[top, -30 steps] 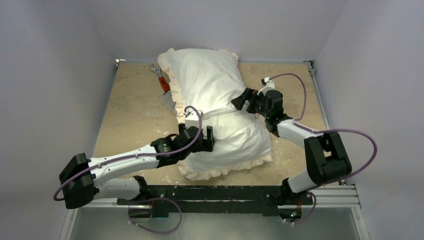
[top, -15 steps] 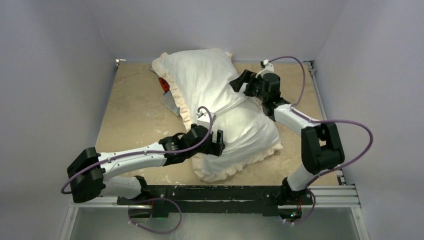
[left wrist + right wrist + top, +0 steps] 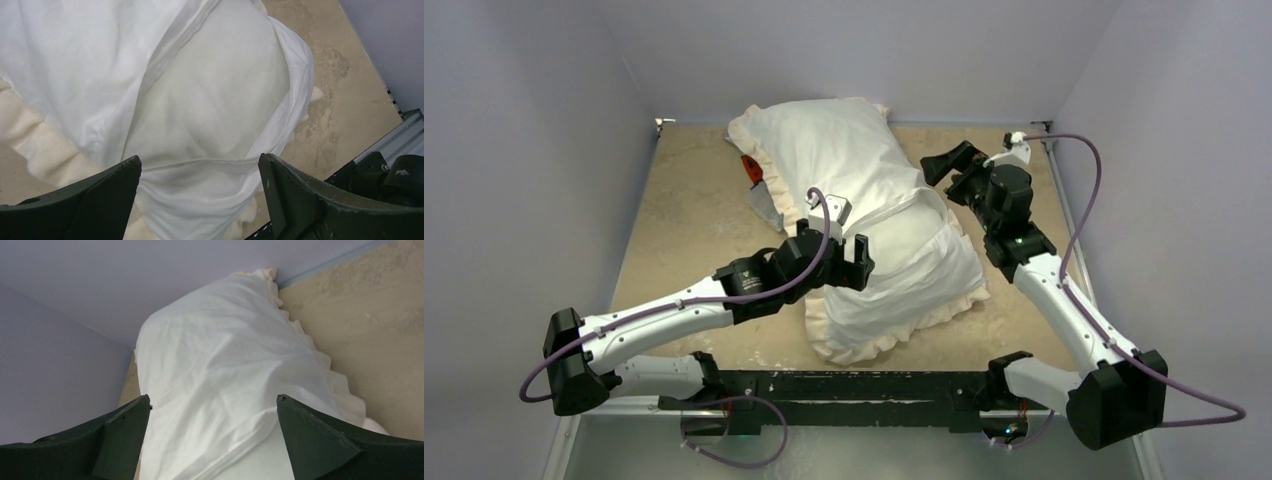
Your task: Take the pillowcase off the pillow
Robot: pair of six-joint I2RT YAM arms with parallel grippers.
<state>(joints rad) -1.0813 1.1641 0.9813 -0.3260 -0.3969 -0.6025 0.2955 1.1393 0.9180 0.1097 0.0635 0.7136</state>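
The pillowcase point(image 3: 829, 150), white with a cream frill, lies slantwise from the back wall toward the front. It gapes in the middle, and the plain white pillow point(image 3: 911, 238) shows through the slit. My left gripper point(image 3: 857, 262) hovers open over the near half. In the left wrist view its fingers point(image 3: 200, 172) straddle the near flap's hem without pinching it, with the pillow point(image 3: 215, 95) beyond and the pillowcase point(image 3: 70, 55) at left. My right gripper point(image 3: 946, 162) is open beside the pillowcase's right edge. In the right wrist view its fingers point(image 3: 212, 412) hold nothing, and the pillowcase point(image 3: 210, 365) fills the middle.
An orange-handled tool point(image 3: 750, 169) and a grey piece point(image 3: 766, 208) lie just left of the pillowcase's frill. Pale walls close in the back and both sides. A metal rail point(image 3: 874, 388) with the arm bases runs along the front edge of the beige table point(image 3: 684, 230).
My right gripper has come off the pillow's middle and swung back and to the right. My left arm has reached further right. The pillow's near end shifted slightly right.
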